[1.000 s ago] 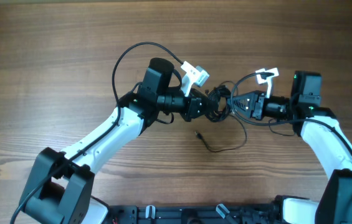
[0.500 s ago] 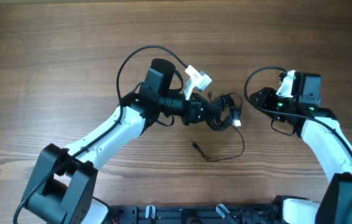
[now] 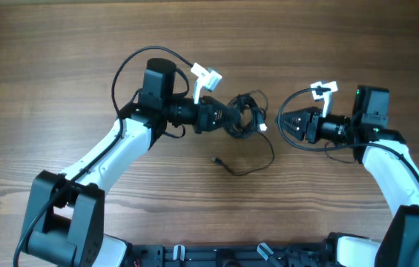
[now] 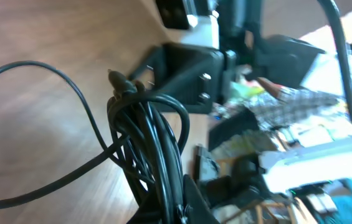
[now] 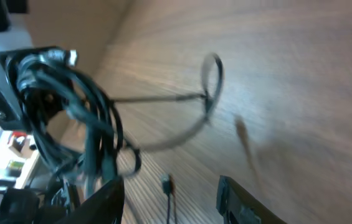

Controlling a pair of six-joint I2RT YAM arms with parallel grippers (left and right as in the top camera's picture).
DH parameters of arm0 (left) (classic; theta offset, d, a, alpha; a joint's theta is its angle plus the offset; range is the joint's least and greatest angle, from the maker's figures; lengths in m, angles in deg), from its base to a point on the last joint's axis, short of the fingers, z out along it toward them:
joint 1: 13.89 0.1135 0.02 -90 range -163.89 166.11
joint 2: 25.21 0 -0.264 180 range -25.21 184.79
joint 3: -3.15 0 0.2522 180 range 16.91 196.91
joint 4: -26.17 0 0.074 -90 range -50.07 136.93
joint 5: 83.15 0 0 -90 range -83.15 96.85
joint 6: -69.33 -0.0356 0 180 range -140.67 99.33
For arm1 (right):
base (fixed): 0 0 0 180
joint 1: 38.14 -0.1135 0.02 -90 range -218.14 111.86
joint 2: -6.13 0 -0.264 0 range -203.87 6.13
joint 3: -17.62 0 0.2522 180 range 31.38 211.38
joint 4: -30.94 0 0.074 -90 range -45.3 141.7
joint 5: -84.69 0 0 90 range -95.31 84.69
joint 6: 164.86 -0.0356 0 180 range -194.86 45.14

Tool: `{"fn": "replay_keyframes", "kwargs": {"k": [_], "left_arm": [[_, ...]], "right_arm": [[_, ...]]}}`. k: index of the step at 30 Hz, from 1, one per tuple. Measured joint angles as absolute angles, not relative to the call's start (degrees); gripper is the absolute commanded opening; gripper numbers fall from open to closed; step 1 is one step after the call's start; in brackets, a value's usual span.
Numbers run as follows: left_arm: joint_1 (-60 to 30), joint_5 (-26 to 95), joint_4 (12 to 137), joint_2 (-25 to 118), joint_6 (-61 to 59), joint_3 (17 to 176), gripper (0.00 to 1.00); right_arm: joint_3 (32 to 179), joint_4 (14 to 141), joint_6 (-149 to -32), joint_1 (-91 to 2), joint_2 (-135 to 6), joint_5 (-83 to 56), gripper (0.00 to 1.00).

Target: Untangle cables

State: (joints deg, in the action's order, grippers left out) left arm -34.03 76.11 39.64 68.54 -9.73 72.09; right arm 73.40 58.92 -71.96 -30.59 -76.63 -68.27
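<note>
The cables [image 3: 248,116] form a knotted black bundle held well above the wooden table, with my left gripper [image 3: 231,121] shut on its left side. One thin cord trails down from the bundle to a small plug end [image 3: 216,158] hanging in the air. In the left wrist view the cables [image 4: 154,140] rise as a thick sheaf straight out of my left gripper [image 4: 179,208]. My right gripper [image 3: 282,122] hangs open a short way right of the bundle, touching nothing. In the right wrist view my right gripper [image 5: 169,202] frames bare wood, and the cables [image 5: 57,106] are at the left.
Thick black arm cables [image 3: 298,96] loop above the left wrist [image 3: 139,63] and beside the right wrist. A black rail [image 3: 268,252] runs along the near table edge. The left wrist view shows blurred clutter [image 4: 300,112] beyond the right arm.
My left arm has carried the bundle leftward, dragging the trailing cord with it. The right gripper turned to face the bundle again, and its jaws have widened.
</note>
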Motion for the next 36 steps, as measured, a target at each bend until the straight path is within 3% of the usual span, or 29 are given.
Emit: {"fn": "replay_keyframes", "kwargs": {"k": [11,31,36], "left_arm": [[-34.01,81.81,39.57,68.54,-9.71,72.09,0.04],[-33.96,80.26,39.55,68.54,-9.73,72.09,0.04],[-36.61,79.65,39.53,68.52,-9.67,72.11,0.04]], "right_arm": [[73.4,54.57,-76.13,-36.22,-76.63,-69.38,0.49],[73.37,60.45,-76.11,-37.8,-76.66,-66.52,0.5],[73.09,51.44,-90.91,-42.93,-76.7,-51.29,0.5]]}}
